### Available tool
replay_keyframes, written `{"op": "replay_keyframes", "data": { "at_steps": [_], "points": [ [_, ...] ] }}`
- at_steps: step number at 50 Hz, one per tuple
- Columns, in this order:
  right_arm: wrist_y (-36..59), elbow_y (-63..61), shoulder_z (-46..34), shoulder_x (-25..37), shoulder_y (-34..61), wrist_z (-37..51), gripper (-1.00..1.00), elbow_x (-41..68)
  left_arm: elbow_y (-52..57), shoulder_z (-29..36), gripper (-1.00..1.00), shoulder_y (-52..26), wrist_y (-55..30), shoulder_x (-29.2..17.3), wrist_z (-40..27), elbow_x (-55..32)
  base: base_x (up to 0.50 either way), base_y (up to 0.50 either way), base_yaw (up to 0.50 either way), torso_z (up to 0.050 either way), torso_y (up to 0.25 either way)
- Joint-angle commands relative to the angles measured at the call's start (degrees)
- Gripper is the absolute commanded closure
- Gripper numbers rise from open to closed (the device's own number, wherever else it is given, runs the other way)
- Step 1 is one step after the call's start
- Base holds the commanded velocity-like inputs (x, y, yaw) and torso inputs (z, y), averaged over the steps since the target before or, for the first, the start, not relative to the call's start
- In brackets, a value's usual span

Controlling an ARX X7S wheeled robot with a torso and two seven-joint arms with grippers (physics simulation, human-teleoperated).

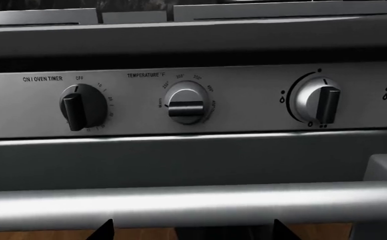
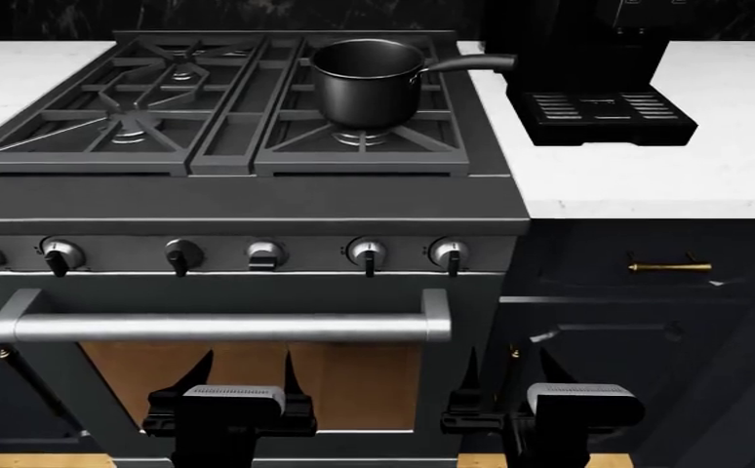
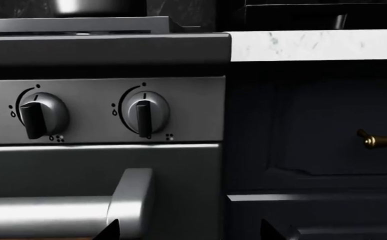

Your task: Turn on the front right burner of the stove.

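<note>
The stove [image 2: 248, 200] is a dark grey range with black grates and a row of silver knobs. The front right burner [image 2: 362, 137] shows just below a black saucepan [image 2: 365, 83] that stands over it. The two rightmost knobs [image 2: 367, 253] [image 2: 450, 253] point straight down; they also show in the right wrist view [image 3: 40, 115] [image 3: 143, 112]. My left gripper [image 2: 241, 366] is open and empty in front of the oven door, below the handle. My right gripper [image 2: 505, 361] is open and empty at the stove's right front corner. Neither touches a knob.
A silver oven handle [image 2: 221, 327] runs across the door between the grippers and the knobs. The left wrist view shows a black timer knob [image 1: 83, 107] and a temperature knob [image 1: 185, 102]. A black slotted-tray appliance [image 2: 599, 107] stands on the white counter [image 2: 690, 175]. A dark cabinet has a brass pull [image 2: 670, 265].
</note>
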Motion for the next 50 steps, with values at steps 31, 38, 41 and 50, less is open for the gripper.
{"op": "replay_keyframes", "data": {
  "at_steps": [31, 38, 41, 50],
  "points": [
    [-0.33, 0.1, -3.61, 2.81, 0.13, 3.16, -1.0, 2.24, 0.35, 3.24, -1.0, 0.06, -0.28, -2.66, -3.07, -2.62, 0.0, 0.0, 0.0, -0.034, 0.0],
    [-0.25, 0.11, -4.09, 3.17, 0.22, 3.52, -1.0, 2.53, -0.12, 3.67, -1.0, -0.33, -0.22, -2.94, -3.36, -3.01, 0.0, 0.0, 0.0, -0.035, 0.0],
    [-0.22, 0.11, -4.25, 3.29, 0.26, 3.71, -1.0, 2.65, -0.13, 3.84, -1.0, -0.34, -0.16, -3.09, -3.5, -3.13, 0.0, 0.0, 0.0, -0.035, 0.0],
    [-0.35, 0.11, -4.81, 3.7, 0.23, 4.12, -1.0, 2.96, -0.31, 4.35, -1.0, -0.49, -0.14, -3.46, -3.94, -3.46, 0.0, 0.0, 0.0, -0.038, 0.0]
  ]
}}
